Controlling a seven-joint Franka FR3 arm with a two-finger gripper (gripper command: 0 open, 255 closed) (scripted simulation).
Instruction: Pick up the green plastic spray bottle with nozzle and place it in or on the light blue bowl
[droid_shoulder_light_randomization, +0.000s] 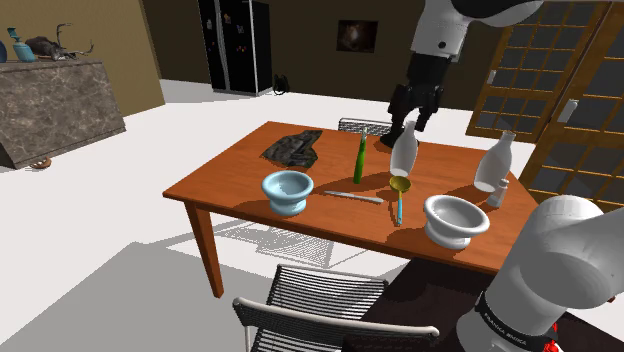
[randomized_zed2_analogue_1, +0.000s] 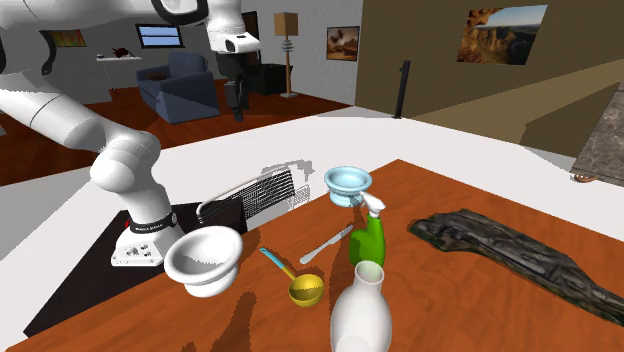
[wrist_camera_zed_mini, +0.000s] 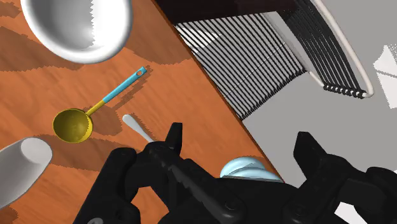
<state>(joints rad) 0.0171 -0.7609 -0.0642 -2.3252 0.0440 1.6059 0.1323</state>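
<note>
Nearest the stand, a black wire chair (droid_shoulder_light_randomization: 322, 300) is drawn up to the front edge of the wooden table (droid_shoulder_light_randomization: 230, 180). A white bowl (droid_shoulder_light_randomization: 455, 220) stands upright on the tabletop close to that edge. Just beyond it lie a yellow ladle (droid_shoulder_light_randomization: 399, 200) with a blue handle and a pale table knife, both flat on the wood. The light blue bowl (droid_shoulder_light_randomization: 288, 190) stands toward the shoulder view's left, near the front edge and well apart from the white bowl. The green spray bottle (droid_shoulder_light_randomization: 360, 158) stands upright at mid-table behind the knife, apart from the light blue bowl, with its white nozzle on top. A tall white bottle (droid_shoulder_light_randomization: 403, 150) stands near it on the shoulder view's right. A second white bottle (droid_shoulder_light_randomization: 497, 163) stands farther right. A dark crumpled cloth (droid_shoulder_light_randomization: 293, 148) lies toward the far edge. The gripper (wrist_camera_zed_mini: 240, 132) hangs above the table with its fingers spread and nothing between them. In the shoulder view it appears just over the tall white bottle's top.
</note>
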